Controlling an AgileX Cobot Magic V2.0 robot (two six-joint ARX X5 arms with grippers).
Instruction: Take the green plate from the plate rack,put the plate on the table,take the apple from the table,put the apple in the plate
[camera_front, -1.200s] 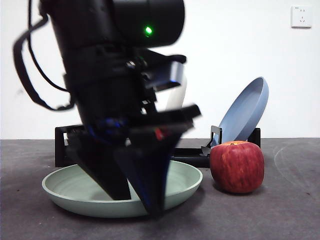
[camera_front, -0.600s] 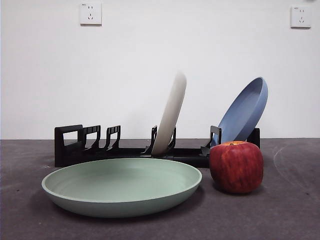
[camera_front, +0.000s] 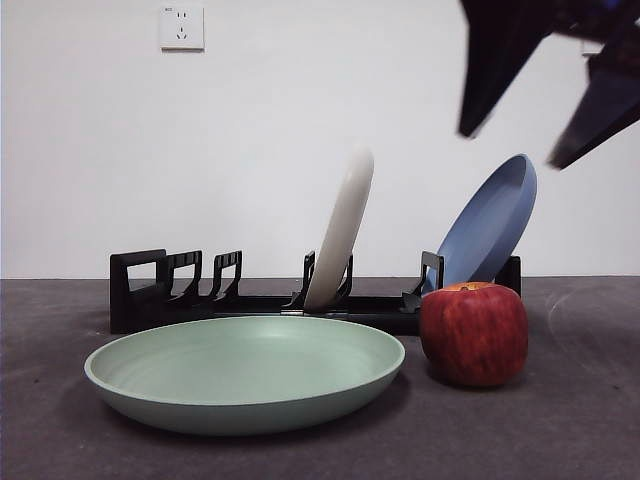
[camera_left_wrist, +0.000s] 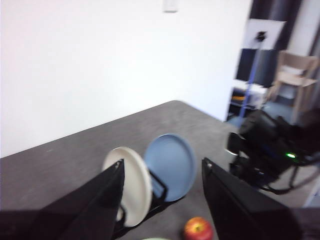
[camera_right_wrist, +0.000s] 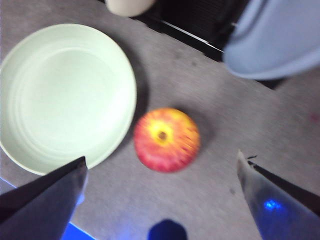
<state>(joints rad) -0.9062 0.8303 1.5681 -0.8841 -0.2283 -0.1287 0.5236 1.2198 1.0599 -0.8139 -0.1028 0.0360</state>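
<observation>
The green plate (camera_front: 245, 380) lies flat and empty on the table (camera_front: 60, 440), in front of the plate rack (camera_front: 200, 290). It also shows in the right wrist view (camera_right_wrist: 60, 95). The apple (camera_front: 474, 333) stands on the table just right of the plate, apart from it, and shows from above in the right wrist view (camera_right_wrist: 166, 139). My right gripper (camera_front: 520, 135) is open and empty, high at the top right above the apple; in its own view the gripper (camera_right_wrist: 160, 170) straddles the apple. My left gripper (camera_left_wrist: 162, 172) is open and empty, raised high and pulled back from the rack.
A cream-white plate (camera_front: 340, 230) stands upright in the middle of the rack. A blue plate (camera_front: 490, 222) leans in the rack's right end, just behind the apple. The rack's left slots hold nothing. A white wall stands behind.
One second ago a gripper stood over the green plate; it has lifted out of the front view. The right gripper has now entered at the top right. Plate and apple have not moved.
</observation>
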